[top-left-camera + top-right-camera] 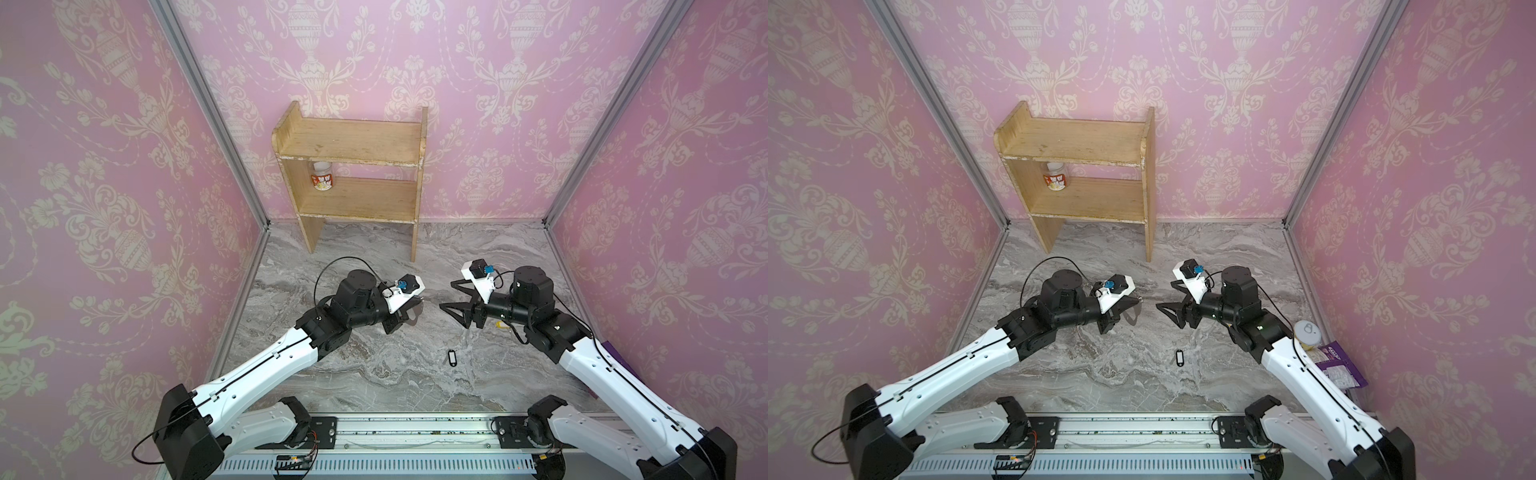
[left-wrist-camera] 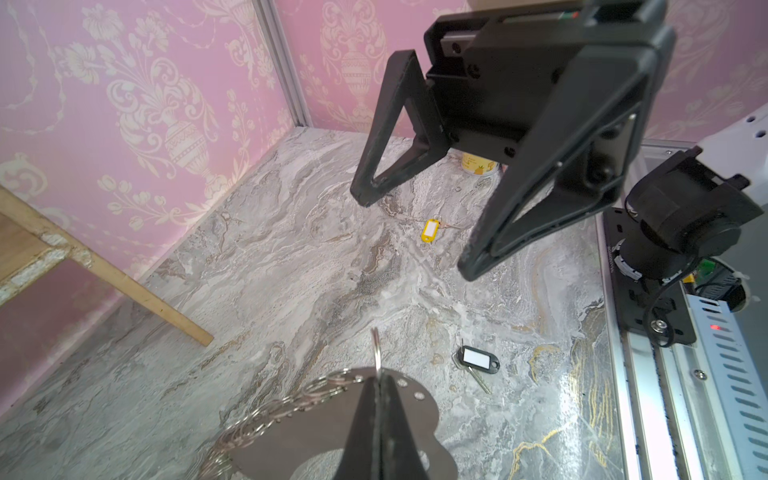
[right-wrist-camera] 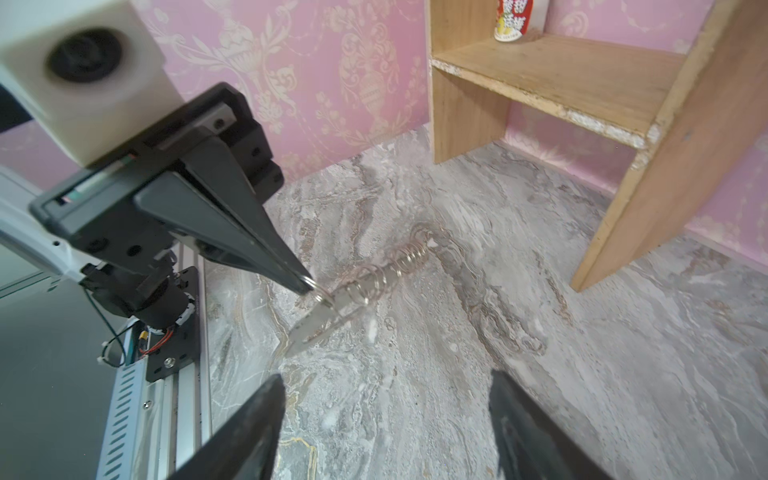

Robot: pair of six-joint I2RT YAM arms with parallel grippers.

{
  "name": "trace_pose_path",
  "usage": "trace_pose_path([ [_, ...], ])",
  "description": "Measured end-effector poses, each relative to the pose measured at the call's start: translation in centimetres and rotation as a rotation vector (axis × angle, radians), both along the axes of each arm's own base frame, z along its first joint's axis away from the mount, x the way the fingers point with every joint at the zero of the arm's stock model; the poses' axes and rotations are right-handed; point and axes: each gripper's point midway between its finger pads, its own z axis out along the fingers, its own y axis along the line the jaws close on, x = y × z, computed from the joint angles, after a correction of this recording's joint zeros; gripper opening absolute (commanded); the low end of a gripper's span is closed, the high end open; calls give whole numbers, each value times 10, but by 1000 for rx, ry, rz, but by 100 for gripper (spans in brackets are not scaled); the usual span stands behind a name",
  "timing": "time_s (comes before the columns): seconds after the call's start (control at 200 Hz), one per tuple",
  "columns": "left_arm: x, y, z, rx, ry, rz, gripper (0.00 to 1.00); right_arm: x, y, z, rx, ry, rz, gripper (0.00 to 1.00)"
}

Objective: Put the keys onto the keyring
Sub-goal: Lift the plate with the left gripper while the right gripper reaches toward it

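We see the left gripper (image 3: 306,287) with its jaws pressed tight together on one metal ring (image 2: 376,353) of the keyring (image 2: 286,440), a flat grey plate with a row of such rings along one edge. It is near the middle of the desk (image 1: 374,374), a little to the left; the plate is clear of the desk. The right gripper (image 1: 446,294) faces it from close by, jaws spread wide and holding nothing. The black tag (image 1: 451,358), white-labelled and with a small metal key (image 2: 478,380) on it, lies flat toward the front edge, right of the middle, apart from both grippers. The yellow tag (image 2: 431,230) lies nearer the right edge, nearly hidden by the right arm (image 1: 602,365) in a top view.
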Motion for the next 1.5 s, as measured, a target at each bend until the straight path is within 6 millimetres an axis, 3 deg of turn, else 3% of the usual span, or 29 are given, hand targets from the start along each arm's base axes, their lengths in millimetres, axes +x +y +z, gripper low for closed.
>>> trace_pose_path([
  [0.16,-5,-9,19,-71,-39,-56,0,-10,9,20,18,-62,79,51],
  [0.45,-13,-18,44,-168,-78,-122,0,-20,13,20,13,-87,146,33],
  [0.805,-19,-23,72,-275,-110,-163,0,-37,14,37,40,-122,212,30],
  [1.071,-18,-24,72,-289,-128,-166,0,-50,11,65,46,-175,246,31],
  [1.246,-17,-26,68,-289,-126,-170,0,-54,10,79,57,-209,253,25],
  [1.501,-21,-27,70,-306,-133,-196,0,-42,11,68,22,-190,221,20],
])
